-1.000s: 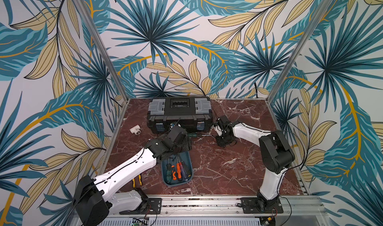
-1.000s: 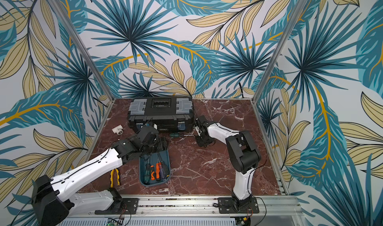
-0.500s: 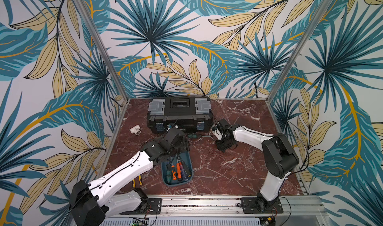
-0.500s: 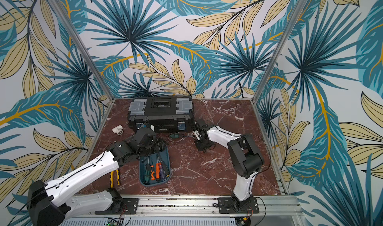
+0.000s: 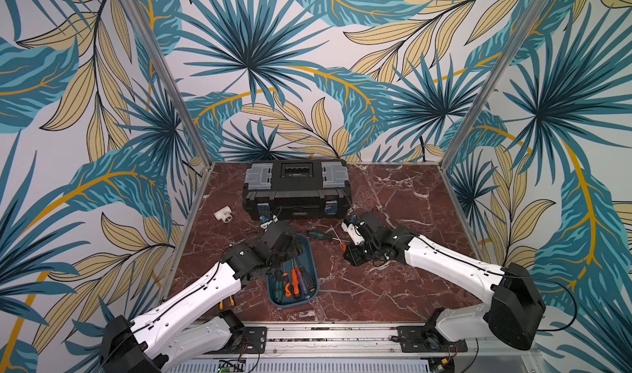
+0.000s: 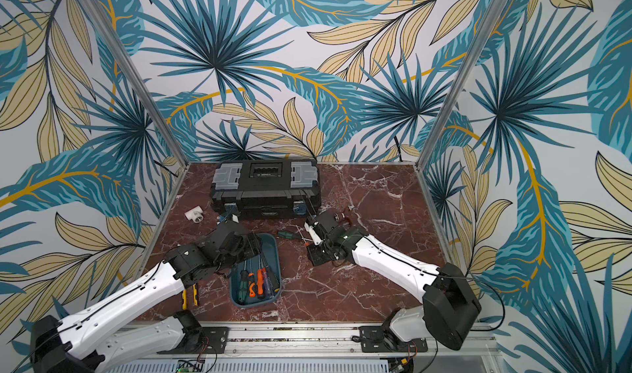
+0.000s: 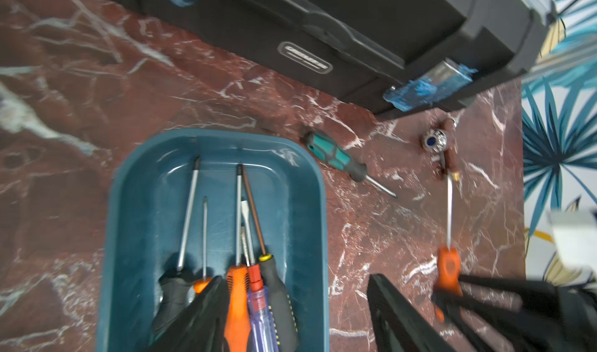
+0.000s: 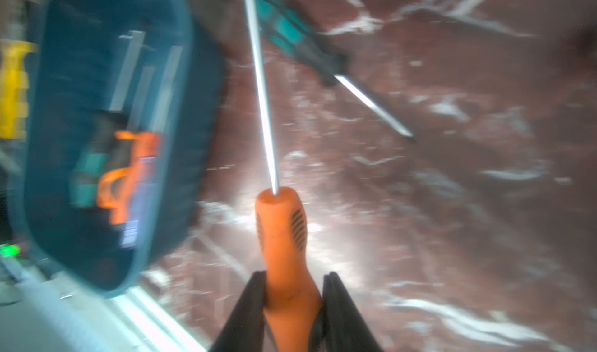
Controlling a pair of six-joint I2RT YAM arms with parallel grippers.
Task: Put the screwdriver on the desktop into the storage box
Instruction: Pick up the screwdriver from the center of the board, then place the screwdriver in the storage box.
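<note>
In both top views the job is at the carrying step: the right tool (image 5: 346,250), right of centre, is pinched on the orange screwdriver (image 5: 342,247), whose thin shaft slants up toward the black toolbox (image 5: 295,197). The storage box (image 5: 317,280) sits lower centre on the counter (image 5: 393,292) and holds several boxed screwdrivers (image 5: 294,279). The left tool (image 5: 290,250) hangs over the box's upper end. A green screwdriver (image 5: 316,234) lies on the counter between box and toolbox, not yet boxed. In the left wrist view the left tool's fingers (image 7: 200,318) stand spread and empty over the handles in the box. The orange screwdriver (image 7: 447,269) shows at lower right, well clear of the box rim (image 7: 323,205), clamped by dark fingers. In the right wrist view, which is blurred, the two jaws press on the orange handle (image 8: 284,237) at bottom centre, and the shaft runs up the frame past the green screwdriver (image 8: 290,34). The box wall (image 8: 193,108) is at left. It looks lifted off the counter, though I cannot be sure. The next move calls for carrying it sideways over the rim and lining the shaft up with the box's long side. It must keep clear of the left tool, then be let go low.
</note>
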